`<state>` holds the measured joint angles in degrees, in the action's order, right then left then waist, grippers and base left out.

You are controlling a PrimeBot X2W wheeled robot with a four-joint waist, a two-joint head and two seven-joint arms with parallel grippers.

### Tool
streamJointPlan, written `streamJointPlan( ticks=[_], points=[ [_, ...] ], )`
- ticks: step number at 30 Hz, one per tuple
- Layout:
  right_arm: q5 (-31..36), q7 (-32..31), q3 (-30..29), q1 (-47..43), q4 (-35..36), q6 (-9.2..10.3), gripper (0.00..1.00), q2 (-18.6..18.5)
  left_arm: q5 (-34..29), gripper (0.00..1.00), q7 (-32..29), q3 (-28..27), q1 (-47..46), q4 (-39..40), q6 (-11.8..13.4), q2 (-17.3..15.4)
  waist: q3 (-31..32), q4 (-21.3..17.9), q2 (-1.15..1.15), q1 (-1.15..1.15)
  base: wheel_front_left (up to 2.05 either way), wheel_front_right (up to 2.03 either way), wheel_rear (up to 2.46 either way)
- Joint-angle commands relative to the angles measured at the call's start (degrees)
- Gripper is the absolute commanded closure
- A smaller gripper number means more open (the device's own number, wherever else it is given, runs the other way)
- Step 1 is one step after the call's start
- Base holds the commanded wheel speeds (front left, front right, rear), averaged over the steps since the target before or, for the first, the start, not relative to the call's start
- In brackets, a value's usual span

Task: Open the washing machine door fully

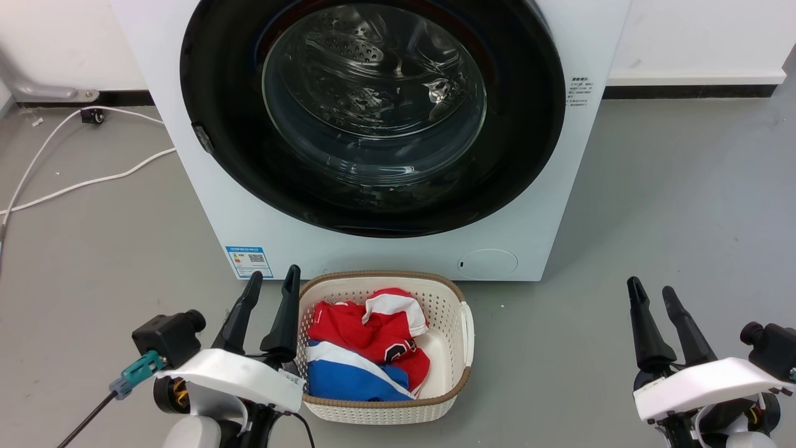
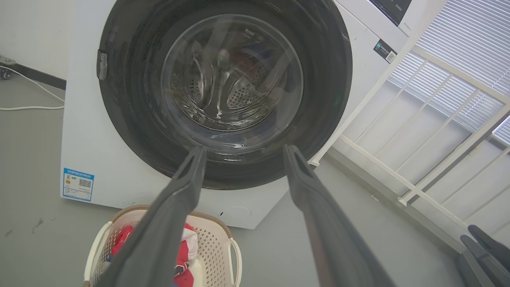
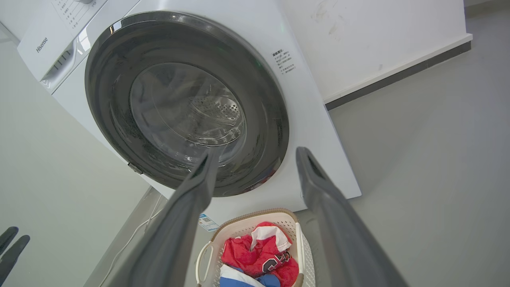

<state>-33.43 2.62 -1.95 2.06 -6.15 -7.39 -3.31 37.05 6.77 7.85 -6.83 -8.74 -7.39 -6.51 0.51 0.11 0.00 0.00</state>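
The white washing machine (image 1: 186, 155) stands straight ahead on the floor. Its large round glossy black door (image 1: 217, 74) with a clear glass bowl in the centre lies flush against the front, closed. A small latch tab sits on the door's left rim. The door (image 2: 326, 79) and the door (image 3: 107, 107) face both wrist cameras. My left gripper (image 1: 272, 280) hangs open at the lower left, well short of the machine, nothing between its fingers. My right gripper (image 1: 653, 292) is open at the lower right, also empty. In their own views the left gripper (image 2: 243, 153) and right gripper (image 3: 257, 155) point at the door.
A white laundry basket (image 1: 457, 292) with red, white and blue clothes stands on the floor just before the machine, beside my left gripper. White cables (image 1: 81, 183) trail over the floor at the left. A white railing (image 2: 418, 139) runs beside the machine.
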Motion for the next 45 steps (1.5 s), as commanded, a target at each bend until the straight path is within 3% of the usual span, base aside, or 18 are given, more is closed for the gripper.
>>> streamJointPlan(
  ticks=[1,24,45],
  points=[
    [1.8,-0.2,0.0,0.1,0.8,-0.09,0.00,0.1,-1.8,0.00,0.5,0.4,-1.6,0.4,-0.1,-0.3,0.0,0.0,0.00,0.00,0.00,0.00,0.00],
    [17.8,-1.6,0.0,-1.3,2.9,-0.11,0.00,0.3,-15.4,0.00,3.9,1.3,-1.7,-2.7,0.7,-1.5,0.1,0.3,0.00,0.00,0.00,0.00,0.00],
    [24.6,-1.4,-1.1,-2.2,3.3,-0.14,0.00,0.4,-24.7,0.00,6.4,0.8,-1.9,-5.8,0.7,-1.0,0.4,0.5,0.00,0.00,0.00,0.00,0.00]
  ],
)
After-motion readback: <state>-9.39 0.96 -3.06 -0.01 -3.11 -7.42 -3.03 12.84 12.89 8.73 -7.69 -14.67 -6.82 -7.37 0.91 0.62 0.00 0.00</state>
